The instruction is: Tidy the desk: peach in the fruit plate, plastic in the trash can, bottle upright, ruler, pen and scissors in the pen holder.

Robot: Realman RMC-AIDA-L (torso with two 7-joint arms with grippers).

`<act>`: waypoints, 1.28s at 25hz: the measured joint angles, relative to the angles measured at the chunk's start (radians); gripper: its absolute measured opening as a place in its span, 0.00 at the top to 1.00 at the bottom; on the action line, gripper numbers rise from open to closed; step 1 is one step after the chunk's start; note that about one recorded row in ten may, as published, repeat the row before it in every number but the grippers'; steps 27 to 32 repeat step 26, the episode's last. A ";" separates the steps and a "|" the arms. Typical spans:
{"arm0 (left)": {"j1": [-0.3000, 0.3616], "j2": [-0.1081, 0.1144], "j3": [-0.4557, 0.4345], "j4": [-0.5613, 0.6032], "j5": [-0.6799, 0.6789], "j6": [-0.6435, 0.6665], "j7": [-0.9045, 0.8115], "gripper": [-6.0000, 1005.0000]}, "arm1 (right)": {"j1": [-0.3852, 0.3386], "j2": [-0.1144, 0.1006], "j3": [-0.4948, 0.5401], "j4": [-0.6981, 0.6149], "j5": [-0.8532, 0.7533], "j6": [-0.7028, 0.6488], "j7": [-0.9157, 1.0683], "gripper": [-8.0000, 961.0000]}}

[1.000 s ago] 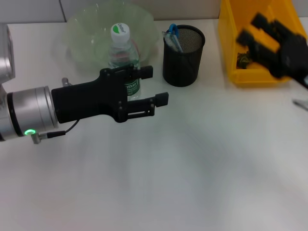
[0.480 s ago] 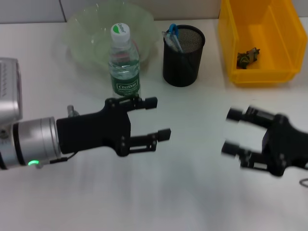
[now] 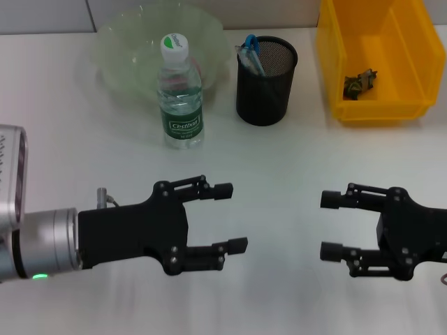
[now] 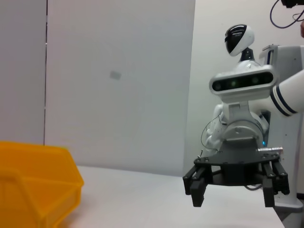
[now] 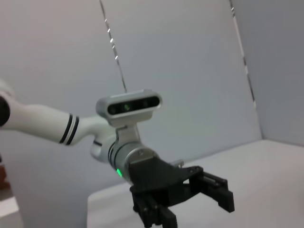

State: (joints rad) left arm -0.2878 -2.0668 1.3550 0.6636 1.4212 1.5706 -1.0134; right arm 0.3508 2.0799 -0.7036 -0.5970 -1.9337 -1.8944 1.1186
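Two grippers face each other low over the white desk (image 3: 279, 160), and both have come down toward us since the earlier pictures. Half a second ago our left gripper (image 3: 227, 217) hung just below the water bottle (image 3: 180, 94); now it sits lower, at about 7 o'clock in the head view, well apart from the bottle, its jaws spread with nothing between them. Our right gripper (image 3: 332, 225) was over the yellow bin (image 3: 377, 59) a second ago; it has swung down to about 4 o'clock and steadied, jaws likewise parted and empty.

We see no change among the things on the desk. The bottle stands upright at 11 o'clock, just in front of the clear green fruit plate (image 3: 129, 45). The black mesh pen holder (image 3: 265, 80) stands at 12 o'clock with a blue-handled item (image 3: 250, 47) inside; we cannot tell whether it is the scissors or a pen. A small dark crumpled thing (image 3: 360, 80) lies in the bin at 1 o'clock, too small to name. The bottle hides part of the plate's inside, so we cannot tell whether the peach is there.

Each wrist view shows only the opposite arm's gripper: the right one (image 4: 235, 190) from the left wrist, the left one (image 5: 190, 197) from the right wrist.
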 joint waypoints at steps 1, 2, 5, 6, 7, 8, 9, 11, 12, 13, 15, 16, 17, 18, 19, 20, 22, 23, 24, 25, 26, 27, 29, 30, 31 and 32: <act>0.003 0.000 0.002 0.000 0.002 0.000 0.000 0.23 | 0.003 0.000 0.000 -0.006 -0.014 -0.001 0.000 0.20; 0.005 0.001 0.005 0.000 0.004 -0.001 0.000 0.23 | 0.013 0.001 -0.001 -0.020 -0.049 -0.003 0.000 0.20; 0.006 0.004 0.001 0.002 0.018 0.007 -0.017 0.23 | 0.029 0.001 -0.007 -0.027 -0.076 -0.004 0.001 0.20; 0.006 0.004 0.001 0.002 0.018 0.007 -0.017 0.23 | 0.029 0.001 -0.007 -0.027 -0.076 -0.004 0.001 0.20; 0.006 0.004 0.000 0.002 0.021 0.007 -0.024 0.23 | 0.033 0.002 -0.012 -0.033 -0.078 -0.004 0.001 0.20; 0.006 0.004 0.000 0.002 0.021 0.007 -0.024 0.23 | 0.033 0.002 -0.012 -0.033 -0.078 -0.004 0.001 0.20; 0.006 0.006 0.000 0.001 0.031 0.008 -0.035 0.23 | 0.035 0.002 -0.013 -0.035 -0.078 -0.003 0.002 0.20; 0.006 0.007 -0.001 0.001 0.045 0.008 -0.038 0.23 | 0.039 0.003 -0.013 -0.033 -0.078 0.002 0.002 0.20; 0.009 0.007 -0.002 0.001 0.050 0.009 -0.039 0.23 | 0.042 0.003 -0.013 -0.031 -0.078 0.006 0.001 0.20; 0.009 0.007 -0.002 0.001 0.050 0.009 -0.039 0.23 | 0.042 0.004 -0.013 -0.028 -0.078 0.007 -0.001 0.20; 0.010 0.005 -0.002 0.000 0.051 0.010 -0.039 0.23 | 0.043 0.005 -0.013 -0.027 -0.079 0.009 -0.003 0.20; 0.010 0.005 -0.002 0.000 0.051 0.010 -0.039 0.23 | 0.043 0.006 -0.013 -0.026 -0.079 0.010 -0.003 0.20; 0.010 0.004 -0.003 0.000 0.051 0.010 -0.039 0.23 | 0.043 0.006 -0.013 -0.024 -0.079 0.010 -0.004 0.20; 0.010 0.004 -0.003 0.000 0.051 0.010 -0.039 0.23 | 0.043 0.006 -0.013 -0.024 -0.079 0.010 -0.004 0.20; 0.010 0.003 -0.003 0.000 0.051 0.010 -0.039 0.23 | 0.043 0.007 -0.013 -0.019 -0.079 0.008 -0.004 0.20; 0.010 0.003 -0.003 0.000 0.051 0.010 -0.039 0.23 | 0.043 0.007 -0.013 -0.019 -0.079 0.008 -0.004 0.20; 0.010 0.003 -0.003 -0.001 0.051 0.009 -0.039 0.23 | 0.043 0.007 -0.013 -0.009 -0.079 0.006 -0.004 0.20; 0.010 0.003 -0.003 -0.001 0.052 0.009 -0.039 0.23 | 0.043 0.007 -0.013 -0.007 -0.079 0.006 -0.004 0.20; 0.010 0.003 -0.003 -0.001 0.052 0.009 -0.039 0.23 | 0.042 0.007 -0.013 -0.006 -0.079 0.006 -0.004 0.20; 0.009 0.001 -0.004 -0.001 0.052 0.009 -0.039 0.23 | 0.042 0.007 -0.013 -0.004 -0.079 0.006 -0.004 0.20; 0.009 0.001 -0.004 -0.001 0.052 0.009 -0.039 0.23 | 0.042 0.007 -0.013 -0.004 -0.079 0.006 -0.004 0.20; 0.009 0.001 -0.004 -0.001 0.052 0.009 -0.039 0.23 | 0.042 0.007 -0.013 -0.004 -0.079 0.006 -0.004 0.20; 0.009 0.001 -0.004 -0.001 0.052 0.009 -0.039 0.23 | 0.042 0.007 -0.013 -0.004 -0.079 0.006 -0.004 0.20; 0.009 0.001 -0.004 -0.001 0.052 0.009 -0.039 0.23 | 0.042 0.007 -0.013 -0.004 -0.079 0.006 -0.004 0.20; 0.009 0.001 -0.004 -0.001 0.052 0.009 -0.039 0.23 | 0.042 0.007 -0.013 -0.004 -0.079 0.006 -0.004 0.20; 0.009 0.001 -0.004 -0.001 0.052 0.009 -0.039 0.23 | 0.042 0.007 -0.013 -0.004 -0.079 0.006 -0.004 0.20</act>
